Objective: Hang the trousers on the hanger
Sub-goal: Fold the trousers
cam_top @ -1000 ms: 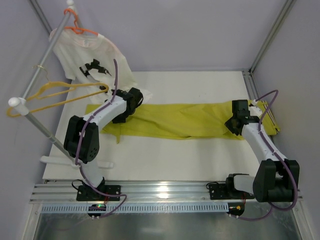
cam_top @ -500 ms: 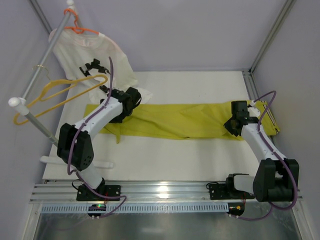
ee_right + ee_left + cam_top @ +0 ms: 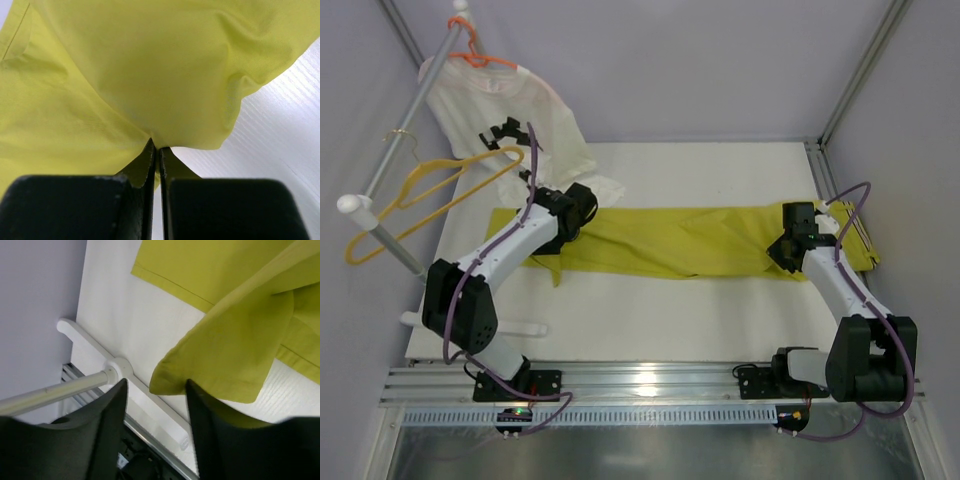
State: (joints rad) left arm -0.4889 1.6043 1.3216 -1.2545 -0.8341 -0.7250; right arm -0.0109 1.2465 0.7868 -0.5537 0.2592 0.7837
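The yellow-green trousers (image 3: 690, 240) lie stretched left to right across the white table (image 3: 700, 320). My right gripper (image 3: 785, 250) is shut on a pinch of their cloth near the right end; in the right wrist view the fabric (image 3: 125, 75) bunches at the closed gripper (image 3: 159, 150). My left gripper (image 3: 565, 222) hovers over the trousers' left end, open and empty. In the left wrist view a folded corner of the trousers (image 3: 225, 355) lies just beyond that gripper (image 3: 156, 390), not between the fingers. The thin yellow hanger (image 3: 430, 195) hangs tilted from the rail, left of the left arm.
A metal rail (image 3: 395, 150) runs along the left side, its white stand (image 3: 115, 367) at the table's near-left corner. A white T-shirt with black print (image 3: 510, 120) hangs from an orange hanger (image 3: 480, 58) at the back left. Frame posts stand at the back right.
The left arm's elbow has swung left while its gripper stayed over the trousers' left end. The yellow hanger has swung, right tip up and left end down. The right arm is unchanged.
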